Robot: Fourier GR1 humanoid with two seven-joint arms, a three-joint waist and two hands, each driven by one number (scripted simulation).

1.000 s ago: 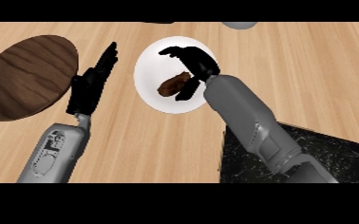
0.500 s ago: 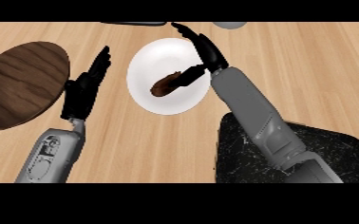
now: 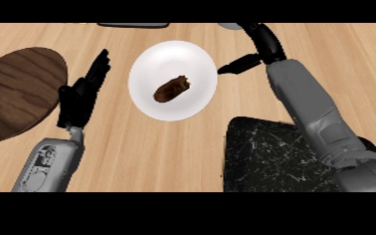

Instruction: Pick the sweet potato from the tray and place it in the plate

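Observation:
The brown sweet potato (image 3: 172,89) lies in the middle of the white plate (image 3: 173,58) on the wooden counter. Nothing touches it. My right hand (image 3: 263,45) is raised beyond the plate's right edge, fingers straight and thumb pointing left toward the rim, holding nothing. My left hand (image 3: 82,94) rests open with fingers up, between the plate and the round dark wooden tray (image 3: 26,89) at the left edge. The tray carries nothing that I can see.
A black speckled slab (image 3: 275,157) lies at the lower right under my right forearm. A dark flat object (image 3: 134,25) and a grey one (image 3: 229,26) sit at the counter's far edge.
My right hand has let go of the sweet potato, which now lies in the plate, and has drawn up and to the right, away from it. The left hand stays put.

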